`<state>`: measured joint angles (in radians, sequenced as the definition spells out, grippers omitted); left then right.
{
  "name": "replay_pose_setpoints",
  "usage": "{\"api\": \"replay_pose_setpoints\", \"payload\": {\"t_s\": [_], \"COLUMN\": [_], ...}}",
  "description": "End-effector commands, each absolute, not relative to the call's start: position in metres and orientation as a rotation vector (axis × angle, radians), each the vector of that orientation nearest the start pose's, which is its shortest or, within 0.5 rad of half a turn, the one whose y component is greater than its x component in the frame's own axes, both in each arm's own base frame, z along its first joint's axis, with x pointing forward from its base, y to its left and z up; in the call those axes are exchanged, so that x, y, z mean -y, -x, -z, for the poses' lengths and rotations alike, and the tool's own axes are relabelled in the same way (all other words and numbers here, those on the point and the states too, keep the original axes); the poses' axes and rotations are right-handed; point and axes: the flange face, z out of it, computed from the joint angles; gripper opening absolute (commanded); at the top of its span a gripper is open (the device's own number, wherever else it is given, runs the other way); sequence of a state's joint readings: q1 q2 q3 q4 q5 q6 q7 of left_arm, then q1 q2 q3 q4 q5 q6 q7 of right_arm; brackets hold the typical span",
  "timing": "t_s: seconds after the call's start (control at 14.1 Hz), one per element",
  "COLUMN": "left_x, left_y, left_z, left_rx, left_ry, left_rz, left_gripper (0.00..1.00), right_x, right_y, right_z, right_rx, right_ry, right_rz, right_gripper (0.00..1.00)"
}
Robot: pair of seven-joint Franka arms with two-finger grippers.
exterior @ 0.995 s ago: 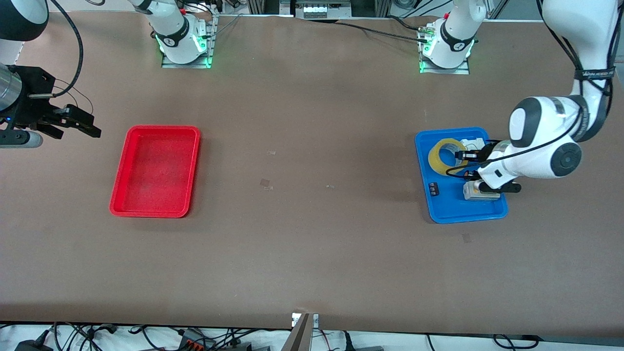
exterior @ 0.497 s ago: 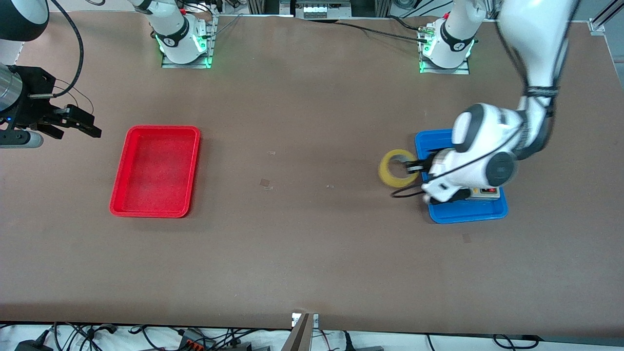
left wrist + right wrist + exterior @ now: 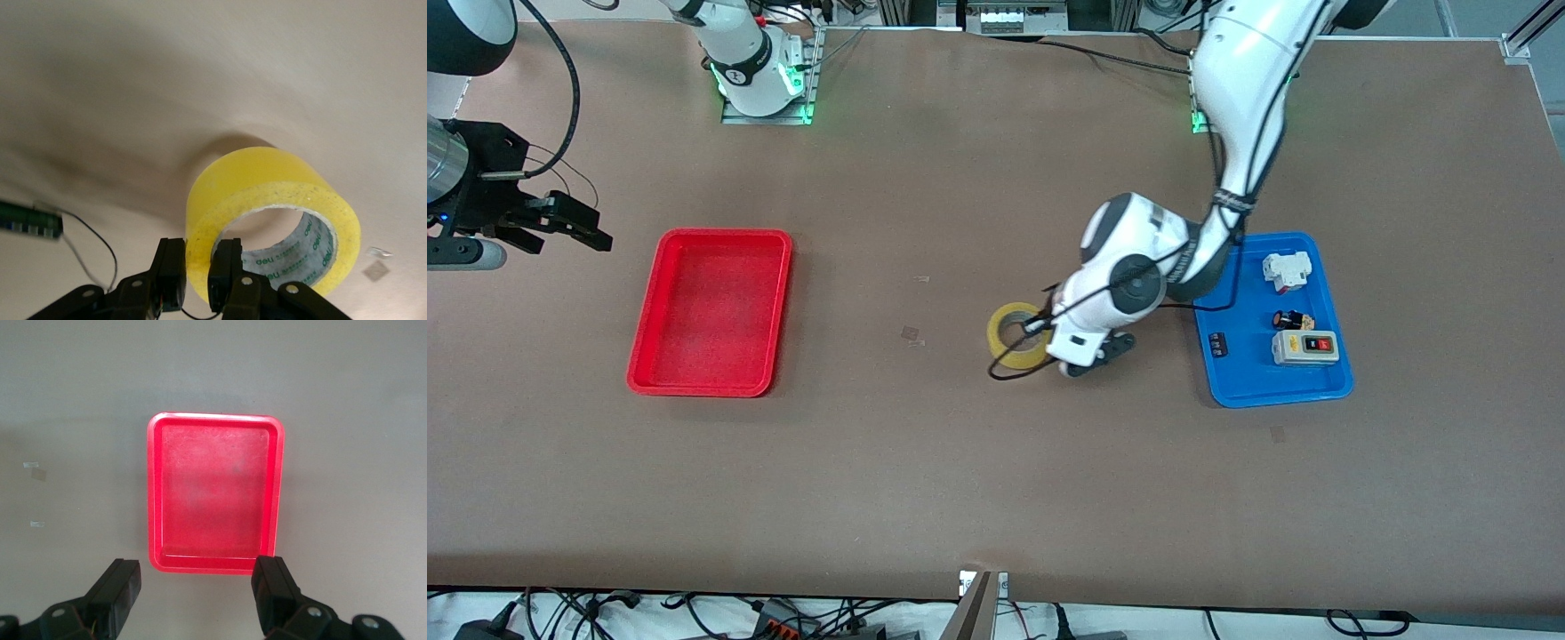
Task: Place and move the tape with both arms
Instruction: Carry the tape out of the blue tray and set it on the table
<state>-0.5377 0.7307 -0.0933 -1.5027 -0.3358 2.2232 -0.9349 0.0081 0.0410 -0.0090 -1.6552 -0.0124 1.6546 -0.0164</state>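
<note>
While tape roll hangs in grip, step in hand reads as carry toward table middle for handover: keep roll level, lower gently, release only once resting flat.

Right gripper (image 3: 560, 222) waits at right arm's end of table, over bare tabletop beside red tray (image 3: 711, 311); jaws spread wide, holding nothing.

Tape roll (image 3: 1018, 335) over bare table between red tray and blue tray (image 3: 1227, 373).

Left gripper (image 3: 1040, 324) pinches roll's wall, one finger (image 3: 223, 273) inside core, other outside; jaws closed on tape.
</note>
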Motion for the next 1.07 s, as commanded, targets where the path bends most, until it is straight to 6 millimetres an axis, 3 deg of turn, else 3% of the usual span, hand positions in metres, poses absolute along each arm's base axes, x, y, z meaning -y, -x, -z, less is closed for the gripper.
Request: {"api": "replay_pose_setpoints", "payload": {"t_s": [0.0,0.07,0.14,0.21,0.28,0.36,0.43,0.57,0.71,0.78,0.85,0.99], "left_x": [0.467,0.477,0.477,0.475,0.475,0.477,0.471,0.453,0.408,0.375,0.337,0.285], "left_y": [-0.570,-0.561,-0.560,-0.560,-0.559,-0.557,-0.560,-0.571,-0.591,-0.603,-0.617,-0.631], "left_z": [-0.232,-0.226,-0.220,-0.215,-0.213,-0.218,-0.225,-0.266,-0.330,-0.363,-0.387,-0.413], "left_rx": [0.933,0.909,0.898,0.879,0.880,0.885,0.891,0.873,0.884,0.923,0.975,0.905], "left_ry": [3.242,3.239,3.233,3.232,3.226,3.220,3.209,3.189,3.157,3.141,3.126,3.105], "left_rz": [-0.387,-0.395,-0.400,-0.398,-0.404,-0.406,-0.411,-0.421,-0.388,-0.398,-0.390,-0.310], "left_gripper": [0.01,0.03,0.15,0.39,0.79,1.00,1.00,1.00,1.00,1.00,1.00,1.00], "right_x": [0.000,0.000,0.000,0.000,0.000,0.001,0.004,0.001,-0.005,-0.005,-0.003,0.002], "right_y": [-0.566,-0.566,-0.567,-0.567,-0.570,-0.573,-0.576,-0.585,-0.586,-0.591,-0.595,-0.596], "right_z": [-0.572,-0.572,-0.571,-0.571,-0.569,-0.569,-0.568,-0.559,-0.564,-0.559,-0.552,-0.554], "right_rx": [0.052,0.052,0.052,0.052,0.055,0.052,0.042,0.062,0.070,0.070,0.064,0.047], "right_ry": [3.146,3.148,3.148,3.148,3.149,3.148,3.145,3.150,3.155,3.154,3.146,3.146], "right_rz": [-0.051,-0.051,-0.053,-0.053,-0.063,-0.058,-0.053,-0.078,-0.058,-0.070,-0.092,-0.094], "right_gripper": [1.00,1.00,1.00,1.00,1.00,1.00,1.00,1.00,1.00,1.00,1.00,1.00]}}
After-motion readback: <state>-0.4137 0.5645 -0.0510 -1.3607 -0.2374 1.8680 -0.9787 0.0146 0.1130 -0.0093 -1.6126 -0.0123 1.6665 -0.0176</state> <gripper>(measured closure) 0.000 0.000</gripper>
